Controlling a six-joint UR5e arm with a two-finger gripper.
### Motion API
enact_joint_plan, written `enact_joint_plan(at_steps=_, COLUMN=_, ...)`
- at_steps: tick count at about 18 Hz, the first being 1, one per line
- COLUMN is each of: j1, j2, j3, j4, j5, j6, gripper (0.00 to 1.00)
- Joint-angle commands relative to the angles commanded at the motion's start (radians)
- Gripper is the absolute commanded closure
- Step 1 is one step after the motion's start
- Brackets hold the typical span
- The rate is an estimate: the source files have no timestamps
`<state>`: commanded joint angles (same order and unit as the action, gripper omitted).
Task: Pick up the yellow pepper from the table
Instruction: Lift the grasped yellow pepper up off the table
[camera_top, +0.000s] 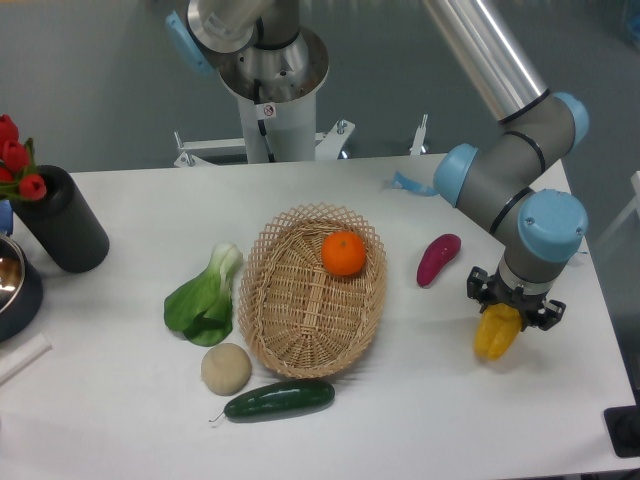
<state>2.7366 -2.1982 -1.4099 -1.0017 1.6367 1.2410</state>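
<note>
The yellow pepper (495, 340) is at the right side of the white table (420, 400), elongated and tilted, its top end up between my fingers. My gripper (510, 312) points straight down over it and is shut on the pepper's upper end. The black fingers (478, 290) show on either side of the pepper's top. I cannot tell whether the pepper's lower end still touches the table. The gripper's body hides the stem end.
A purple-magenta oblong vegetable (438, 259) lies just left of the gripper. A wicker basket (300, 310) holds an orange fruit (344, 253). Bok choy (205, 298), a beige round item (226, 368) and a cucumber (280, 399) lie left. A black vase (62, 222) and a metal bowl (12, 282) stand at the far left.
</note>
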Motion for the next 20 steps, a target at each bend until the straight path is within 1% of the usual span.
enact_joint_plan(at_steps=3, j1=0.003, j2=0.002, j3=0.046, j4=-0.002, j5=-0.006, j6=0.003, gripper=0.68)
enact_joint_plan(at_steps=4, j1=0.005, j2=0.002, j3=0.055, j4=-0.002, j5=-0.002, j6=0.003, gripper=0.72)
enact_joint_plan(at_steps=6, j1=0.006, j2=0.011, j3=0.058, j4=-0.002, j5=-0.005, j6=0.003, gripper=0.72)
enact_joint_plan(at_steps=8, j1=0.005, j2=0.017, j3=0.075, j4=-0.003, j5=-0.006, j6=0.005, gripper=0.70)
enact_joint_plan(at_steps=11, j1=0.003, j2=0.017, j3=0.101, j4=-0.006, j5=-0.002, j6=0.003, gripper=0.72)
enact_joint_plan(at_steps=13, j1=0.003, j2=0.018, j3=0.109, j4=-0.009, j5=0.000, j6=0.003, gripper=0.72)
enact_joint_plan(at_steps=16, j1=0.009, j2=0.029, j3=0.114, j4=-0.034, j5=-0.001, j6=0.014, gripper=0.72)
enact_joint_plan(at_steps=20, j1=0.015, j2=0.035, j3=0.114, j4=-0.037, j5=-0.005, j6=0.028, gripper=0.72)
